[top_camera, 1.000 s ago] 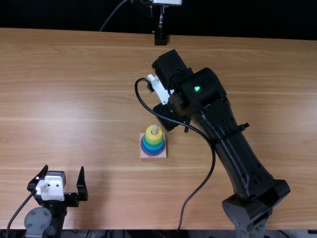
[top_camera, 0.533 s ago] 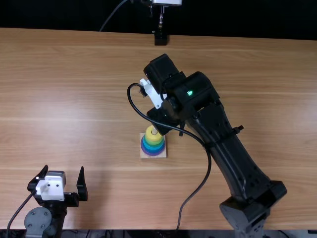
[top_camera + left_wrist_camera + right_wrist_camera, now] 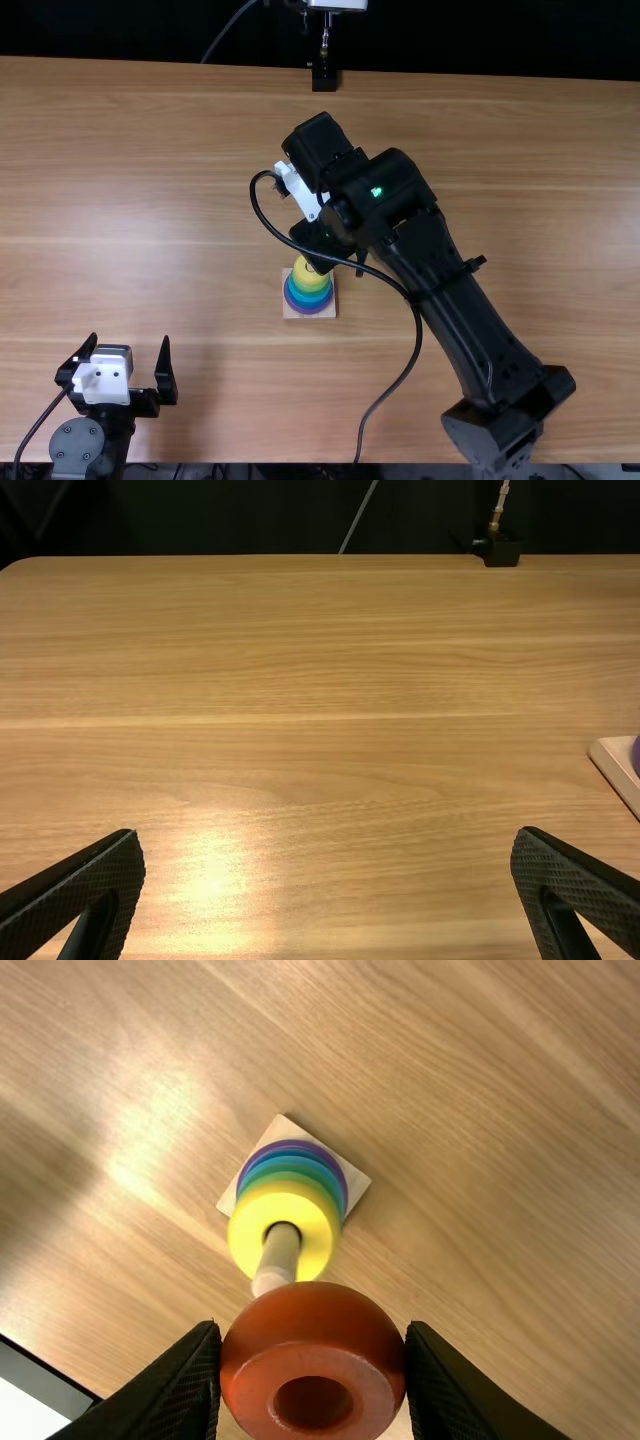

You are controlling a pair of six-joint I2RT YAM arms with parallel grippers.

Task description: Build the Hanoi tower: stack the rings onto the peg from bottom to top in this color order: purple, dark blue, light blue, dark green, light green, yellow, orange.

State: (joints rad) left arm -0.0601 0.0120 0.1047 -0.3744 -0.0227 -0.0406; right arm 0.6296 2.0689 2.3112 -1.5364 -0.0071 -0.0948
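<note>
Wooden tabletop [image 3: 150, 200]. Right gripper [image 3: 320, 245] near the stack, fingers clamped on orange ring [image 3: 313, 1345]. Left gripper [image 3: 129, 340] at near edge, fingers spread apart. Square base [image 3: 354, 1177] under purple, blue, green rings [image 3: 325, 1182], yellow ring [image 3: 245, 1235] topmost. Peg [image 3: 280, 1256] pokes through, tip near orange ring.

A robotics lab or similar test space: two black robot arms [image 3: 455, 290], wooden table [image 3: 150, 200], dark backdrop [image 3: 100, 30].
</note>
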